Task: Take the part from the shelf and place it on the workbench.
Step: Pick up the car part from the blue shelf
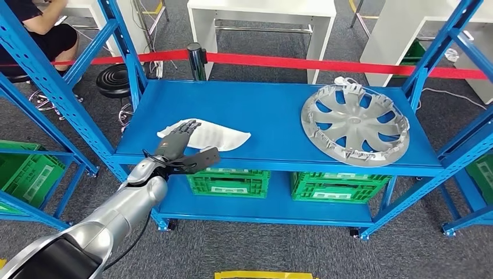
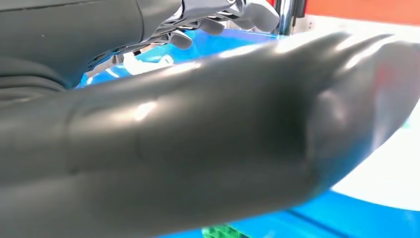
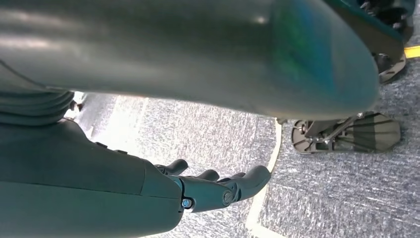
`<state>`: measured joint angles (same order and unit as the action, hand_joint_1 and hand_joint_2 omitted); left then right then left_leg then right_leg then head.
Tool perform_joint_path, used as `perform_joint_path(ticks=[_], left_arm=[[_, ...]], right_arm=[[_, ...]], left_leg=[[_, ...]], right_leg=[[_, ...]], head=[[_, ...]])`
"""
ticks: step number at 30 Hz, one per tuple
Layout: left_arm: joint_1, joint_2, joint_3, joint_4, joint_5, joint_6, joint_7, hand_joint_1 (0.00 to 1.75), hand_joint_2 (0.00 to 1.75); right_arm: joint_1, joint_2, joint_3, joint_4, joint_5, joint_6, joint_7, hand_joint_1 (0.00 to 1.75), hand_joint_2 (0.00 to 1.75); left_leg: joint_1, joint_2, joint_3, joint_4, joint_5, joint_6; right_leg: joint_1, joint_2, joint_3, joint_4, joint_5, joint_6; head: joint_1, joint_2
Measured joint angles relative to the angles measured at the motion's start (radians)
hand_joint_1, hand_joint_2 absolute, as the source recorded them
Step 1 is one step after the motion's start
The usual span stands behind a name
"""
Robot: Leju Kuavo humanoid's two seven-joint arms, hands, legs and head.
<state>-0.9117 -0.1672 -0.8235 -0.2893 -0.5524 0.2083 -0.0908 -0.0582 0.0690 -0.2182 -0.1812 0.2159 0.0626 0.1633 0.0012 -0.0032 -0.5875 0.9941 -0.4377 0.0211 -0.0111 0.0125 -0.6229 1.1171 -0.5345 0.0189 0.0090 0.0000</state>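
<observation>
The left hand [image 1: 177,141], fingers [image 1: 187,126] released and grasping nothing, is hovering over the white part [image 1: 218,136] at the shelf's [image 1: 273,104] 8 o'clock, readying a grasp; the right hand [image 3: 218,191] is hanging loosely curled, empty.

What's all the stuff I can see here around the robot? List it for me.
shelf rack: one, blue, centre
white part: one, shelf's left side, under the left hand's fingers
hubcap: one, silver, shelf's right side
crates: two, green, lower shelf
barrier tape: one, red, behind the shelf
stool: one, black, behind the shelf at left
person: one, seated, top left
left hand: open, over the white part
right hand: hanging above the carpet, fingers loosely apart
</observation>
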Motion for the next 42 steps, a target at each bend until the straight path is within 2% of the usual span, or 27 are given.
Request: perform_joint_path(ticks=[2, 3, 4, 5, 6, 7, 8, 9, 11, 13, 14, 15, 17, 18, 19, 20, 22, 23, 24, 25, 27, 29, 30, 33, 37, 42], left_arm=[[0.001, -0.001, 0.001, 0.001, 0.002, 0.0, -0.002, 0.0, 0.0], [0.004, -0.002, 0.001, 0.002, 0.002, 0.0, -0.003, 0.0, 0.0], [0.006, -0.002, 0.001, 0.002, 0.003, 0.0, -0.003, 0.0, 0.0], [0.007, -0.002, 0.001, 0.003, 0.003, 0.0, -0.004, 0.0, 0.0], [0.007, -0.003, 0.001, 0.003, 0.003, 0.0, -0.004, 0.0, 0.0], [0.007, -0.004, 0.001, 0.003, 0.004, 0.0, -0.005, 0.0, 0.0], [0.006, -0.004, 0.001, 0.002, 0.004, 0.0, -0.006, 0.0, 0.0], [0.006, -0.005, 0.002, 0.002, 0.005, -0.001, -0.007, 0.0, 0.0], [0.006, -0.006, 0.003, 0.002, 0.007, -0.001, -0.009, 0.0, 0.0], [0.005, -0.006, 0.005, 0.002, 0.008, 0.0, -0.011, 0.0, 0.0], [0.005, -0.006, 0.008, 0.002, 0.009, 0.0, -0.013, 0.0, 0.0], [0.005, -0.006, 0.011, 0.002, 0.009, 0.001, -0.015, 0.0, 0.0], [0.006, -0.006, 0.015, 0.002, 0.009, 0.001, -0.017, 0.0, 0.0], [0.008, -0.006, 0.016, 0.002, 0.01, 0.001, -0.018, 0.0, 0.0], [0.01, -0.006, 0.016, 0.003, 0.01, 0.001, -0.018, 0.0, 0.0], [0.011, -0.005, 0.017, 0.003, 0.01, 0.001, -0.018, 0.0, 0.0], [0.011, -0.004, 0.018, 0.003, 0.01, 0.002, -0.018, 0.0, 0.0], [0.01, -0.003, 0.019, 0.003, 0.01, 0.002, -0.018, 0.0, 0.0], [0.009, -0.003, 0.019, 0.002, 0.01, 0.003, -0.019, 0.0, 0.0], [0.008, -0.004, 0.02, 0.002, 0.009, 0.004, -0.023, 0.0, 0.0], [0.008, -0.005, 0.02, 0.002, 0.005, 0.008, -0.035, 0.0, 0.0], [0.007, -0.005, 0.02, 0.001, 0.0, 0.011, -0.046, 0.0, 0.0], [0.007, -0.005, 0.02, 0.001, -0.002, 0.01, -0.047, 0.0, 0.44], [0.007, -0.005, 0.021, 0.001, 0.0, -0.017, -0.042, 0.0, 1.75], [0.007, 0.002, 0.027, 0.002, 0.022, -0.084, -0.068, 0.0, 1.75], [0.008, 0.018, 0.04, 0.002, 0.05, -0.16, -0.129, 0.0, 1.75]], right_arm=[[0.0, 0.0, 0.0, 0.0, 0.0, 0.0, 0.0, 0.0, 0.0], [0.002, 0.0, 0.0, 0.0, 0.0, 0.0, 0.0, 0.0, 0.0], [0.003, 0.0, 0.0, 0.0, 0.0, 0.0, 0.0, 0.0, 0.0], [0.004, -0.001, 0.0, 0.0, 0.0, 0.0, 0.0, 0.0, 0.0], [0.004, -0.001, 0.0, 0.0, 0.0, -0.001, 0.0, 0.0, 0.0], [0.004, 0.0, 0.0, 0.0, 0.0, -0.001, 0.0, 0.0, 0.0], [0.003, 0.001, 0.0, 0.0, 0.0, -0.001, 0.0, 0.0, 0.0], [0.003, 0.002, 0.0, 0.001, 0.0, -0.002, -0.001, 0.0, 0.0], [0.003, 0.004, -0.001, 0.001, 0.0, -0.003, -0.001, 0.0, 0.0], [0.004, 0.004, -0.001, 0.001, 0.0, -0.004, -0.001, 0.0, 0.0], [0.004, 0.004, -0.001, 0.001, 0.001, -0.005, -0.002, 0.0, 0.0], [0.004, 0.004, -0.001, 0.001, 0.001, -0.005, -0.002, 0.0, 0.0], [0.004, 0.004, -0.001, 0.001, 0.001, -0.006, -0.002, 0.0, 0.0], [0.004, 0.004, -0.001, 0.001, 0.001, -0.006, -0.001, 0.0, 0.0], [0.004, 0.004, -0.001, 0.001, 0.001, -0.006, -0.001, 0.0, 0.0], [0.004, 0.004, -0.001, 0.001, 0.001, -0.006, -0.001, 0.0, 0.0], [0.005, 0.005, -0.001, 0.001, 0.001, -0.006, -0.001, 0.0, 0.0], [0.005, 0.006, -0.001, 0.002, 0.001, -0.006, -0.002, 0.0, 0.0], [0.004, 0.007, -0.001, 0.002, 0.001, -0.006, -0.001, 0.0, 0.0], [0.003, 0.008, -0.001, 0.002, 0.001, -0.006, -0.001, 0.0, 0.0], [0.002, 0.008, -0.001, 0.002, 0.001, -0.006, 0.0, 0.0, 0.0], [0.003, 0.008, -0.001, 0.002, 0.001, -0.006, 0.0, 0.0, 0.0], [0.003, 0.008, -0.001, 0.002, 0.001, -0.006, -0.001, 0.0, 0.0], [0.003, 0.007, -0.002, 0.002, 0.002, -0.007, -0.002, 0.0, 0.0], [0.003, 0.006, -0.002, 0.002, 0.006, -0.004, -0.002, 0.0, 0.0], [0.003, 0.004, -0.002, 0.002, 0.015, 0.007, -0.002, 0.0, 0.0]], left_leg=[[0.001, 0.002, 0.0, 0.002, -0.002, 0.0], [0.002, 0.003, 0.0, 0.004, -0.004, -0.001], [0.004, 0.004, 0.0, 0.008, -0.007, -0.005], [0.007, 0.004, 0.0, 0.013, -0.012, -0.01], [0.011, 0.004, 0.0, 0.021, -0.018, -0.017], [0.014, 0.003, -0.001, 0.029, -0.025, -0.026], [0.014, 0.003, -0.003, 0.038, -0.032, -0.035], [0.012, 0.002, -0.005, 0.043, -0.038, -0.043], [0.01, 0.001, -0.003, 0.042, -0.041, -0.054], [0.013, 0.002, -0.004, 0.046, -0.046, -0.064], [0.014, 0.002, -0.015, 0.068, -0.058, -0.067], [0.014, 0.002, -0.039, 0.114, -0.08, -0.07], [0.013, 0.003, -0.114, 0.253, -0.133, -0.071], [0.012, 0.003, -0.15, 0.311, -0.146, -0.069], [0.011, 0.003, -0.17, 0.335, -0.14, -0.064], [0.009, 0.002, -0.17, 0.319, -0.114, -0.058], [-0.001, 0.0, -0.121, 0.192, -0.033, -0.035], [-0.006, -0.001, -0.09, 0.126, -0.005, -0.023], [-0.011, -0.002, -0.068, 0.079, 0.01, -0.015], [-0.015, -0.003, -0.056, 0.054, 0.012, -0.011], [-0.016, -0.005, -0.048, 0.041, 0.012, -0.022], [-0.014, -0.008, -0.046, 0.034, 0.015, -0.034], [-0.014, -0.009, -0.046, 0.033, 0.013, -0.035], [-0.014, -0.009, -0.046, 0.033, 0.011, -0.03], [-0.014, -0.009, -0.046, 0.033, 0.01, -0.025], [-0.014, -0.009, -0.045, 0.033, 0.012, -0.023]], right_leg=[[-0.004, -0.002, -0.071, 0.131, -0.054, 0.006], [-0.007, -0.003, -0.098, 0.176, -0.063, 0.009], [-0.01, -0.004, -0.107, 0.184, -0.052, 0.013], [-0.014, -0.006, -0.095, 0.151, -0.023, 0.017], [-0.018, -0.009, -0.066, 0.084, 0.015, 0.022], [-0.021, -0.011, -0.036, 0.02, 0.041, 0.026], [-0.023, -0.01, -0.012, -0.029, 0.056, 0.024], [-0.023, -0.009, 0.0, -0.053, 0.058, 0.018], [-0.02, -0.005, 0.002, -0.053, 0.051, -0.004], [-0.018, -0.004, 0.005, -0.054, 0.05, -0.021], [-0.018, -0.004, 0.008, -0.055, 0.049, -0.027], [-0.018, -0.004, 0.011, -0.056, 0.048, -0.033], [-0.013, -0.004, 0.017, -0.057, 0.043, -0.041], [-0.01, -0.003, 0.019, -0.057, 0.04, -0.044], [-0.007, -0.002, 0.023, -0.057, 0.037, -0.047], [-0.003, 0.0, 0.029, -0.057, 0.033, -0.05], [0.002, 0.005, 0.043, -0.059, 0.024, -0.051], [0.005, 0.006, 0.048, -0.059, 0.02, -0.05], [0.005, 0.006, 0.051, -0.06, 0.017, -0.046], [0.003, 0.007, 0.051, -0.062, 0.016, -0.042], [0.003, 0.006, 0.052, -0.066, 0.016, -0.037], [0.006, 0.005, 0.056, -0.071, 0.017, -0.041], [0.005, 0.004, 0.058, -0.076, 0.018, -0.043], [0.005, 0.004, 0.063, -0.084, 0.019, -0.039], [0.005, 0.004, 0.066, -0.09, 0.022, -0.029], [0.005, 0.004, 0.067, -0.092, 0.025, -0.024]], head=[[0.003, 0.0], [0.003, 0.0], [0.003, 0.0], [0.003, 0.0], [0.003, 0.0], [0.004, 0.0], [0.006, 0.0], [0.006, 0.0], [0.006, 0.0], [0.004, 0.0], [0.003, 0.0], [0.001, 0.0], [0.0, 0.0], [0.0, 0.0], [0.0, 0.0], [0.0, 0.0], [0.0, 0.0], [0.001, 0.0], [0.003, 0.0], [0.004, 0.0], [0.003, 0.0], [0.003, 0.0], [0.004, 0.0], [0.004, 0.0], [0.004, 0.0], [0.003, 0.0]])
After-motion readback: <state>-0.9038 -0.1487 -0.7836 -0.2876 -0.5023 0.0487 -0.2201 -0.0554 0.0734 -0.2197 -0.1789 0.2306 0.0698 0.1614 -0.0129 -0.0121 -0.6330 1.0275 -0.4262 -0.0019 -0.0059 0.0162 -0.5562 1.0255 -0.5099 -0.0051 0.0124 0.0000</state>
